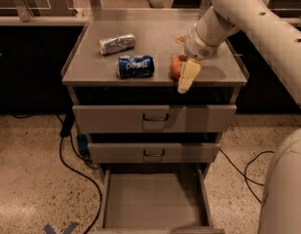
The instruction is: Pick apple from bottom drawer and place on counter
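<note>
The apple, small and orange-red, is at the front edge of the counter, right of the middle. My gripper comes down from the upper right and is open at the apple. One cream finger shows on the apple's right side and hangs over the counter's front edge. The other finger shows behind the fruit. I cannot tell whether the apple rests on the counter or hangs just above it. The bottom drawer is pulled open below, and its grey floor is bare.
A blue Pepsi can lies on its side just left of the apple. A crushed silver can lies further back left. The two upper drawers are closed. Black cables run over the floor on the left.
</note>
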`<move>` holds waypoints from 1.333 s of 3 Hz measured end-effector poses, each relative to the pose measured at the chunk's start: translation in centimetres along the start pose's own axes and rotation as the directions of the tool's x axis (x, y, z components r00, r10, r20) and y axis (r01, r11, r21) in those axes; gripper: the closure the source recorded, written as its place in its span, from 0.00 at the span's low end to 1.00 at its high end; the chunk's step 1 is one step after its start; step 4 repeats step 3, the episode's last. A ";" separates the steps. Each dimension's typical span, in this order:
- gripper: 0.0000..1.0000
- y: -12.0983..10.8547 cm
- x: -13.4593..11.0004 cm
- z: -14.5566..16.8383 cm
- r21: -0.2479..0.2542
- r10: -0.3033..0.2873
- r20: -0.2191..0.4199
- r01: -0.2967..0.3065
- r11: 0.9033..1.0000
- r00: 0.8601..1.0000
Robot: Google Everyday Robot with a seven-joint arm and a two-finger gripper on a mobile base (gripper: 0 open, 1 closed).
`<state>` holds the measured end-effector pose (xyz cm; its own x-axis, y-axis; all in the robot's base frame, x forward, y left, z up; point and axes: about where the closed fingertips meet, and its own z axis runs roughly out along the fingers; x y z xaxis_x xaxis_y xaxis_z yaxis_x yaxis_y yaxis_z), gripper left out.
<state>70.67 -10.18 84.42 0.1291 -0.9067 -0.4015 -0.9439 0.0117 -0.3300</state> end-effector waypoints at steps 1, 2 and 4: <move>0.00 0.0 -0.2 -0.4 0.005 -0.006 -0.002 0.006 1.000 1.000; 0.00 0.3 -1.6 -4.5 0.050 -0.025 -0.033 0.026 0.998 0.999; 0.00 1.5 -2.5 -9.0 0.129 -0.009 0.002 0.008 0.992 1.000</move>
